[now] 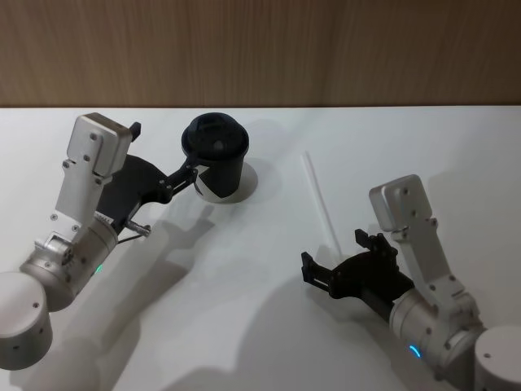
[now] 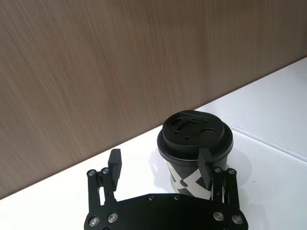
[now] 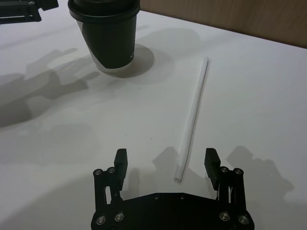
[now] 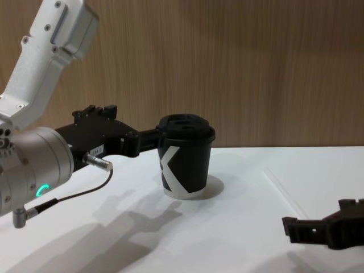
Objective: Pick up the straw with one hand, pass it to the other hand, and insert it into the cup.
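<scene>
At the straw's near end the spread right claw is hovering, needing a straight drop before pinching crosswise; the spread left claw is hanging by the cup.

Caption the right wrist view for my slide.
Right gripper open, framing the near end of the flat-lying straw; lidded cup beyond.

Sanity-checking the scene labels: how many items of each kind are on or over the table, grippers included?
cup: 1
straw: 1
grippers: 2 (left gripper beside the cup, right gripper at the near end of the straw, both open)
Total: 4
</scene>
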